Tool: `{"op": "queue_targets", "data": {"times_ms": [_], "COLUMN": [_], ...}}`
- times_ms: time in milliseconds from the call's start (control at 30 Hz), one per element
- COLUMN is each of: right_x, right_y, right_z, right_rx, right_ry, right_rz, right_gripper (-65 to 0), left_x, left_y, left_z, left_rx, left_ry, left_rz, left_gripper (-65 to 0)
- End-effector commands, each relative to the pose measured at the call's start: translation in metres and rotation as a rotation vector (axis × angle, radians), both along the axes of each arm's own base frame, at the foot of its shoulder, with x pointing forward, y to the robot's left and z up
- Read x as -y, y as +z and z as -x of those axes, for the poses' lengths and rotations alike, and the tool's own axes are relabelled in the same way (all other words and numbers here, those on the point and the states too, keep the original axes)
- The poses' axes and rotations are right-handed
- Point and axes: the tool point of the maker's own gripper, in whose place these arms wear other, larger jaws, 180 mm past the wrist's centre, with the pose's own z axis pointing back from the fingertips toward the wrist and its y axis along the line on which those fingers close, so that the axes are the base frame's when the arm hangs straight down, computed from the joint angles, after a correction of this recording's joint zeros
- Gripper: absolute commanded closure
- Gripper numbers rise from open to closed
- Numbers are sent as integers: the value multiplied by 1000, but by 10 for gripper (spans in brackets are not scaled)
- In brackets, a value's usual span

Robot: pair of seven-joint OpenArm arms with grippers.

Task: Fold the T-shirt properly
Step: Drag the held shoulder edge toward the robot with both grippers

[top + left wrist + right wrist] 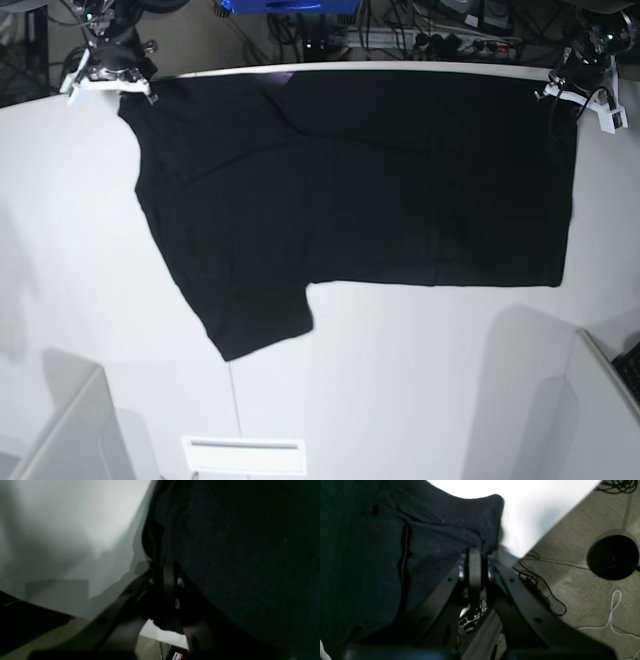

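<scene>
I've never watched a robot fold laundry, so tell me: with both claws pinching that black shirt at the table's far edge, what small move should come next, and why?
Probably both arms should draw the far edge a little farther away. The left gripper and right gripper are each shut on a far corner of the T-shirt, which lies spread flat on the table with one sleeve sticking out near.

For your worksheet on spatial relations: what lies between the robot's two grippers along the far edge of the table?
In the base view, the black T-shirt spans it, its top edge held by the right gripper and left gripper.
</scene>
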Motion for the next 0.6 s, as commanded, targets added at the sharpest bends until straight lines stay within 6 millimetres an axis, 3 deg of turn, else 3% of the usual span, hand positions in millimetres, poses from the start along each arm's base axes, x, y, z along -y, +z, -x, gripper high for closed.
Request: {"op": "queue_targets", "data": {"times_ms": [0, 567], "right_x": [4, 4], "right_y": [7, 7], "right_z": [-3, -2], "right_rx": [25, 23], "right_ry": [0, -1], "right_rz": [22, 23], "right_gripper": [0, 0], "left_x": [-6, -2], "left_y": [9, 4], "left_z": [-1, 8], "left_rx": [22, 10], "left_ry": [-8, 10], "left_rz": [-27, -14], "left_gripper": [0, -15]}}
